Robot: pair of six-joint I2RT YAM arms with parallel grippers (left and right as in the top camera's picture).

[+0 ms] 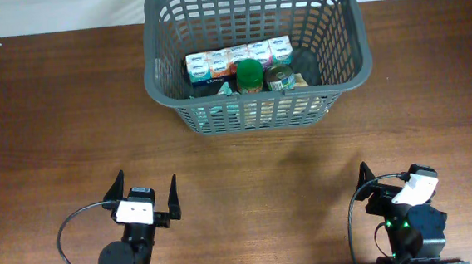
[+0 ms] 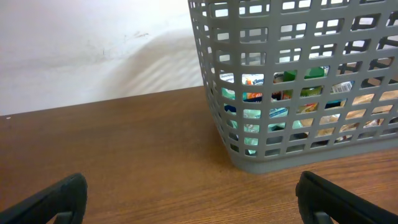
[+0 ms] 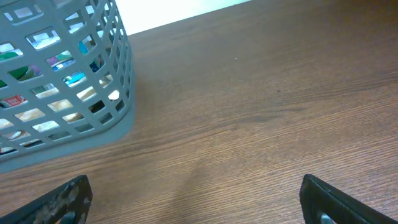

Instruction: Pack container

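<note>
The large dark grey slotted plastic basket (image 1: pixel 256 114) is set well ahead of the left gripper (image 1: pixel 145 191) and right gripper (image 3: pixel 196 186), both spread apart.

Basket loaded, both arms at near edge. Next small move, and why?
Probably none: leave both arms parked. The container already holds cartons, a jar and a can; no loose grocery shows on the table; left pincer and right pincer sit open, empty.
</note>
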